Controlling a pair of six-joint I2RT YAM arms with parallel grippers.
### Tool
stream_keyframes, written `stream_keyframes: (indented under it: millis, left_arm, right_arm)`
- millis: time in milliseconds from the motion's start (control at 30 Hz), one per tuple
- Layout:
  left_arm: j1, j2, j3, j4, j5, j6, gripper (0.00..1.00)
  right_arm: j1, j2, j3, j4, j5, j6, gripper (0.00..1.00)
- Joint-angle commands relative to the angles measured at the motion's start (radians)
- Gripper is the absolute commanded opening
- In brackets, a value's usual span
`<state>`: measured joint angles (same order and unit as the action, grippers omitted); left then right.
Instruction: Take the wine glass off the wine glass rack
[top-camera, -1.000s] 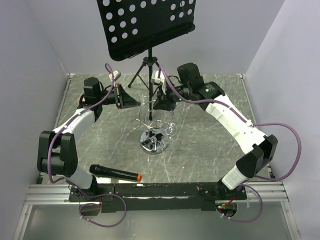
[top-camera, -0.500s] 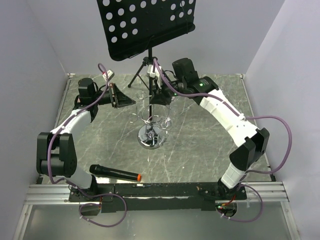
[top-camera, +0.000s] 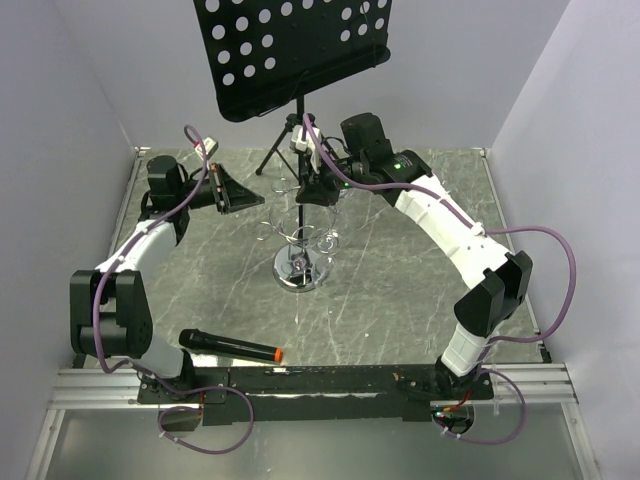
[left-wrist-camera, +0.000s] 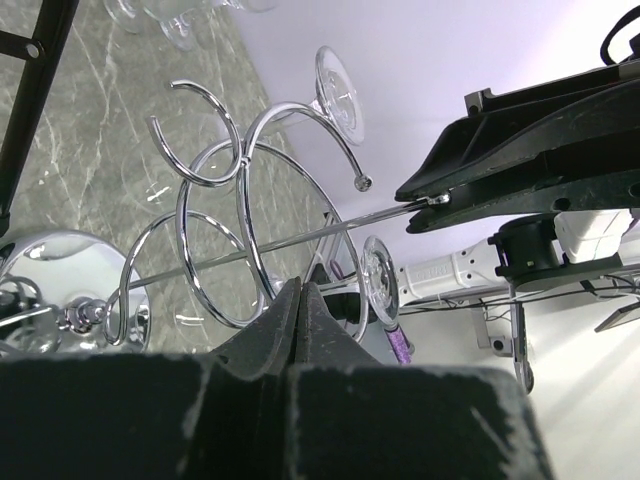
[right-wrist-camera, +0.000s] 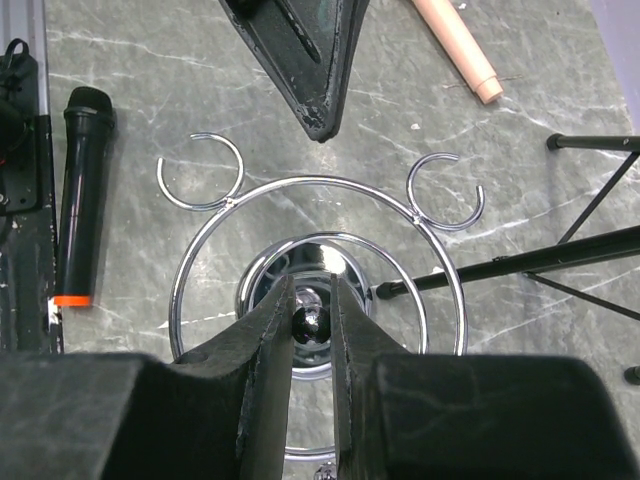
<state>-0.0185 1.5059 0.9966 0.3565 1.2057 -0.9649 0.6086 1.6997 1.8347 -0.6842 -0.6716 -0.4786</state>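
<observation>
The chrome wine glass rack (top-camera: 298, 268) stands mid-table, its base on the marble. My right gripper (top-camera: 318, 195) is above it, shut on the ball knob (right-wrist-camera: 307, 320) on top of the central post. In the left wrist view the rack's rings (left-wrist-camera: 245, 160) show, with the round feet of two clear wine glasses (left-wrist-camera: 380, 283) (left-wrist-camera: 338, 88) beside the loops. My left gripper (top-camera: 260, 202) is shut and empty, left of the rack, tips close to the ring (left-wrist-camera: 300, 288). It also shows in the right wrist view (right-wrist-camera: 320, 125). Two loops (right-wrist-camera: 200, 170) there are empty.
A black music stand (top-camera: 295, 50) on a tripod stands just behind the rack; a leg (right-wrist-camera: 560, 255) runs under the ring. A black microphone (top-camera: 230, 347) lies near the front left. A peach stick (right-wrist-camera: 455, 45) lies beyond the left gripper.
My right gripper has moved back and left with the rack, whose base has slid towards the music stand. My left gripper has drawn back to the left, still shut.
</observation>
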Motion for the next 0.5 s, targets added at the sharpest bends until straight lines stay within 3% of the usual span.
stream_keyframes:
  millis: [0, 33, 367, 467]
  left_arm:
    - [0.005, -0.042, -0.009, 0.012, -0.005, 0.006, 0.01]
    - [0.005, -0.042, -0.012, 0.007, -0.005, 0.009, 0.01]
    - [0.014, -0.042, -0.021, -0.002, -0.006, 0.012, 0.01]
    - [0.014, -0.038, -0.015, -0.005, -0.002, 0.011, 0.01]
  right_arm:
    - [0.003, -0.018, 0.075, 0.147, 0.004, -0.003, 0.00]
    - [0.002, -0.020, 0.071, 0.147, 0.006, -0.005, 0.02]
    - [0.003, -0.040, 0.081, 0.150, 0.013, 0.015, 0.58]
    - [0.003, -0.048, 0.087, 0.153, 0.021, 0.020, 0.69]
